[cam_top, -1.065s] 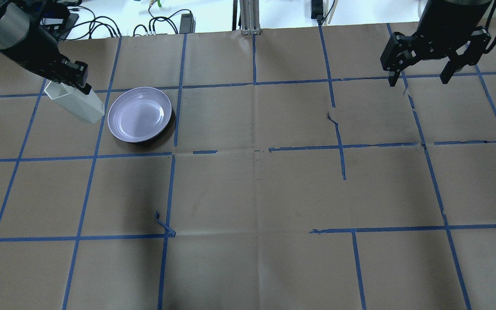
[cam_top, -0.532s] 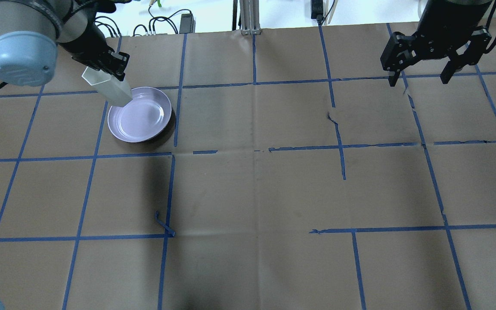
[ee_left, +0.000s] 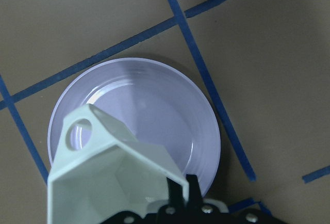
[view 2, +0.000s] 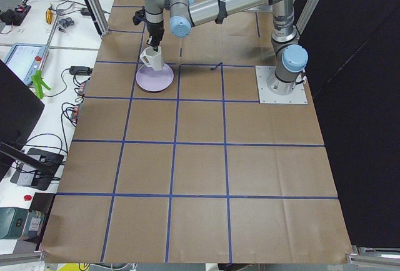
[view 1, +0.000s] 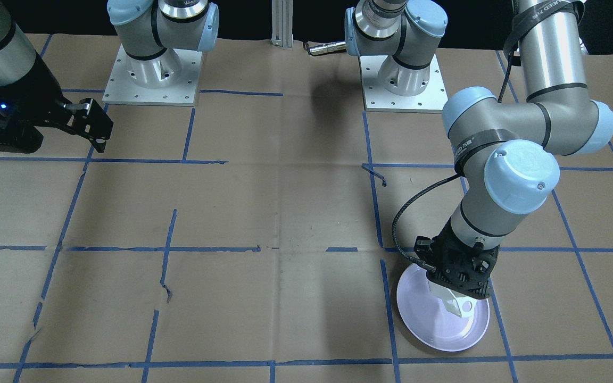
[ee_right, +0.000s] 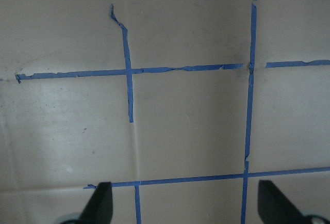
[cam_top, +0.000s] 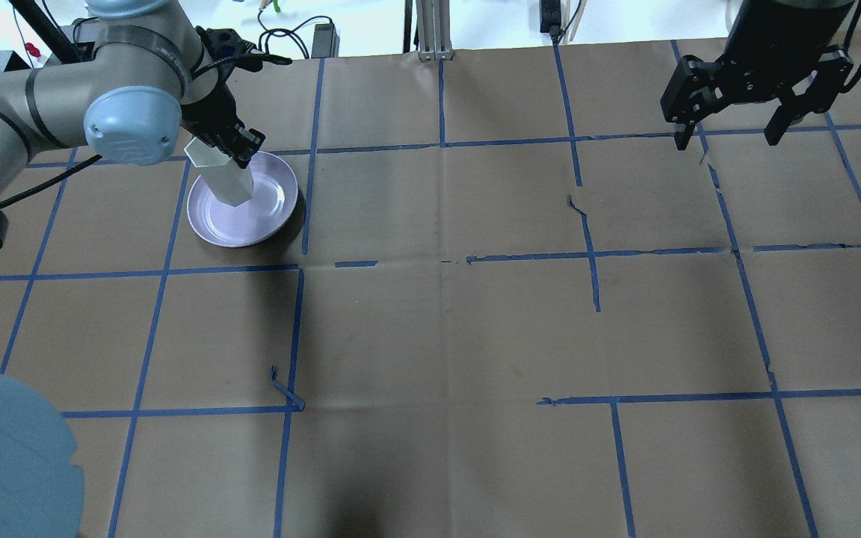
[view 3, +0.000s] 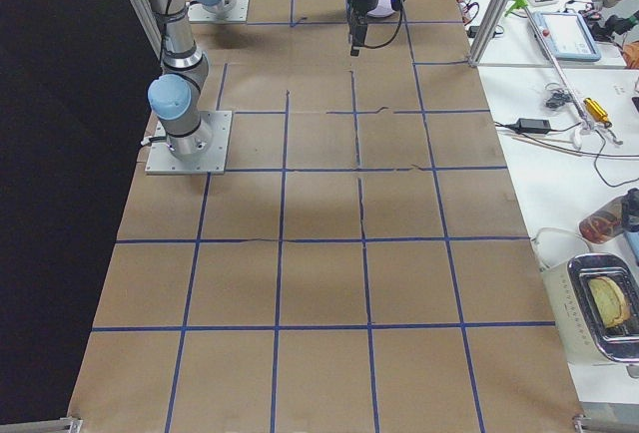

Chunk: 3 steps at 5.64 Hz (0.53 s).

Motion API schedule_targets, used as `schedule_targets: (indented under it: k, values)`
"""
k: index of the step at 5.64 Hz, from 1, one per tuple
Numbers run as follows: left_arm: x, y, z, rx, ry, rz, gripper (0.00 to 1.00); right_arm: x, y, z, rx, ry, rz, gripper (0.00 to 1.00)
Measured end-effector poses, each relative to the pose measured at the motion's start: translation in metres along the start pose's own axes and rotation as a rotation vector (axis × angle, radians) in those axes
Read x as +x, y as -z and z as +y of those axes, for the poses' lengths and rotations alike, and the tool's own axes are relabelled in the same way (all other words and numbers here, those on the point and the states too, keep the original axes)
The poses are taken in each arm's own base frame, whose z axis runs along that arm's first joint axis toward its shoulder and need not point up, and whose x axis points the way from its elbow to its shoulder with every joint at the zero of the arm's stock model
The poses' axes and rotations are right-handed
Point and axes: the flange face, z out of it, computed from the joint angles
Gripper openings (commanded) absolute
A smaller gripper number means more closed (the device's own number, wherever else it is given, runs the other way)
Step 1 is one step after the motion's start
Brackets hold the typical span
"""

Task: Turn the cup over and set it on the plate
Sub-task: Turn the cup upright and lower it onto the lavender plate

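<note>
The white faceted cup [cam_top: 223, 175] hangs mouth up from my left gripper [cam_top: 240, 147], which is shut on its rim. Its base points down over the middle of the lavender plate [cam_top: 270, 217]. I cannot tell whether the base touches the plate. In the left wrist view I look into the cup's open mouth [ee_left: 108, 177], its handle at the upper left, with the plate [ee_left: 170, 105] below. In the front view the cup [view 1: 458, 304] sits under the left gripper [view 1: 461, 290] over the plate [view 1: 439, 332]. My right gripper [cam_top: 727, 134] is open and empty at the far right.
The table is brown paper with a blue tape grid [cam_top: 442, 142]. A loose curl of tape [cam_top: 288, 392] sticks up near the front left. Cables and a metal post [cam_top: 430, 30] lie beyond the far edge. The right wrist view shows bare paper and the right gripper [ee_right: 185, 208].
My left arm has carried the cup rightwards from beside the plate to over its middle and has turned it more upright. The right arm has not moved.
</note>
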Motion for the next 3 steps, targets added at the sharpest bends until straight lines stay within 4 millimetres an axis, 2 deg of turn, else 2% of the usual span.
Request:
schedule_targets:
  k: [1, 2, 3]
  values:
    - [0.001, -0.013, -0.001, -0.01, -0.003, 0.008, 0.31, 0.0, 0.0, 0.0, 0.0, 0.0, 0.0, 1.0]
    - [0.002, -0.021, -0.001, -0.018, -0.003, 0.014, 0.74, 0.0, 0.0, 0.0, 0.0, 0.0, 0.0, 1.0]
    - [0.002, -0.025, -0.001, -0.022, 0.002, 0.016, 0.85, 0.0, 0.0, 0.0, 0.0, 0.0, 0.0, 1.0]
